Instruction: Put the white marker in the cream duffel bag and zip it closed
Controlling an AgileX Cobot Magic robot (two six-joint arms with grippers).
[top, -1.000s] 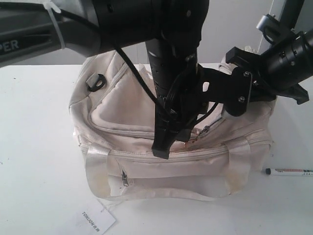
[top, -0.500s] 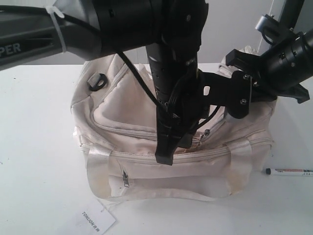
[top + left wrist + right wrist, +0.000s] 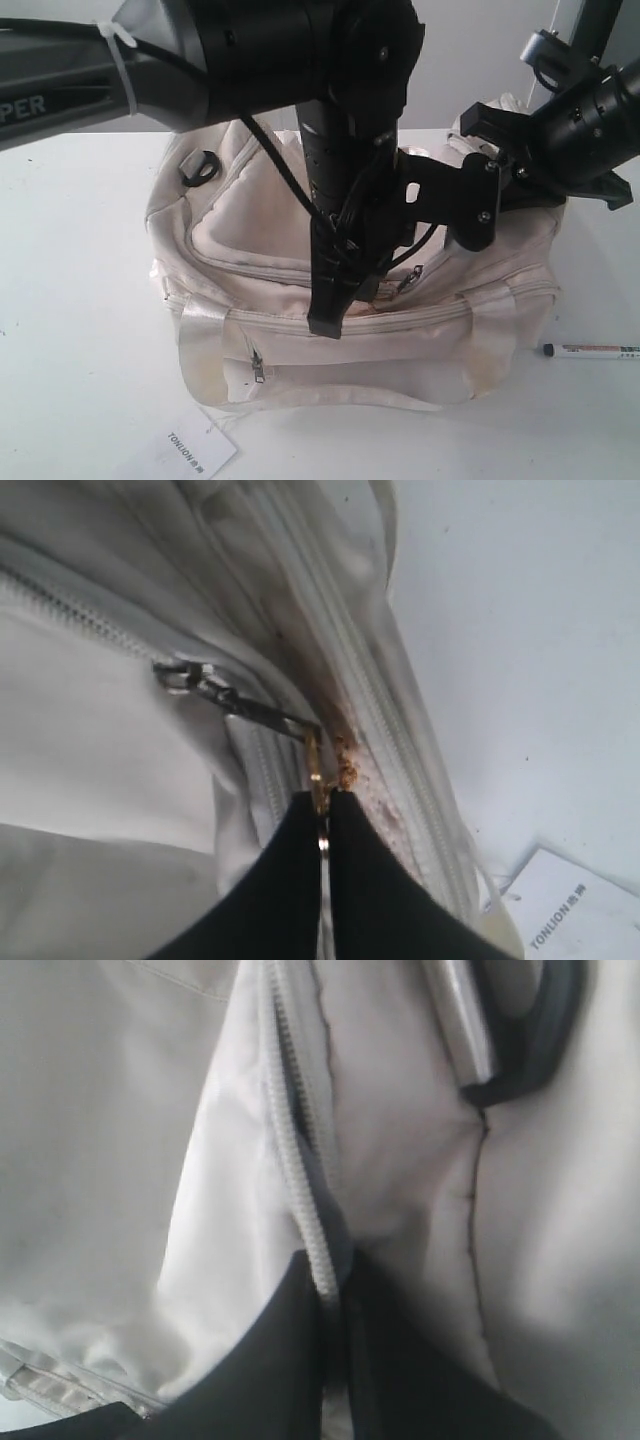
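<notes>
- The left gripper (image 3: 322, 802) is clamped narrow on the gold ring pull (image 3: 313, 765) of the cream duffel bag (image 3: 250, 230), coming down from above near the middle of the bag's length.
- The right gripper (image 3: 335, 1275) reaches across the top of the bag and is pinched tight on a fold of cream fabric right at the zipper seam.
- The top zipper runs along the bag's long axis, so any pull has to follow that curved line, with the right gripper bracing the cloth.
- The white marker (image 3: 592, 350) is not in the bag. It lies flat on the table (image 3: 80, 300) near the right edge, well apart from both grippers.
- Its long axis runs roughly along the table's near edge, dark end toward the bag.
- The right arm is clearly the nearer one for that pickup, but it is busy holding fabric.
- A shiny webbing handle (image 3: 490, 340) drapes down the bag's side between the zip and the marker.
- The hang tag (image 3: 195, 450) lies by the near edge, out of the way.
</notes>
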